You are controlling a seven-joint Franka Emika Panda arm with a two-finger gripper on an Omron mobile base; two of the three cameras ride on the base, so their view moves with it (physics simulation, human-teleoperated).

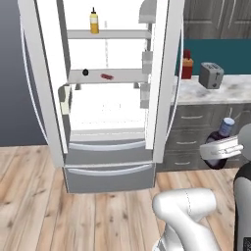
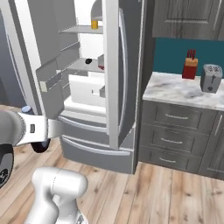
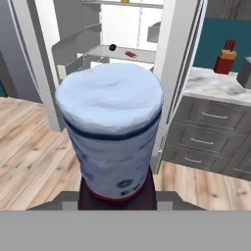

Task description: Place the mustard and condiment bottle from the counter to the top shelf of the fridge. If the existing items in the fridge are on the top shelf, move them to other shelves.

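Pincer (image 1: 219, 149): clamped on condiment bottle (image 1: 218, 142), apparently mid-body, above wood floor (image 1: 39, 196) in front of open fridge (image 1: 105, 98). Mustard (image 1: 93, 21): top shelf (image 1: 108, 34). Black ball (image 1: 85, 72), red piece (image 1: 107, 76): shelf below. Marbled worktop (image 1: 235, 90): toaster (image 1: 211, 75).

Base cams flank arm, share fridge (image 1: 105, 98); hand cam seemingly close-up

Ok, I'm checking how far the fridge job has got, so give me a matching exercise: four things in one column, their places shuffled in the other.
1 mustard
2 condiment bottle
3 black ball
4 toaster

A on the counter
B on the top shelf
C between the fingers
D on the second shelf

Pairs: 1-B, 2-C, 3-D, 4-A
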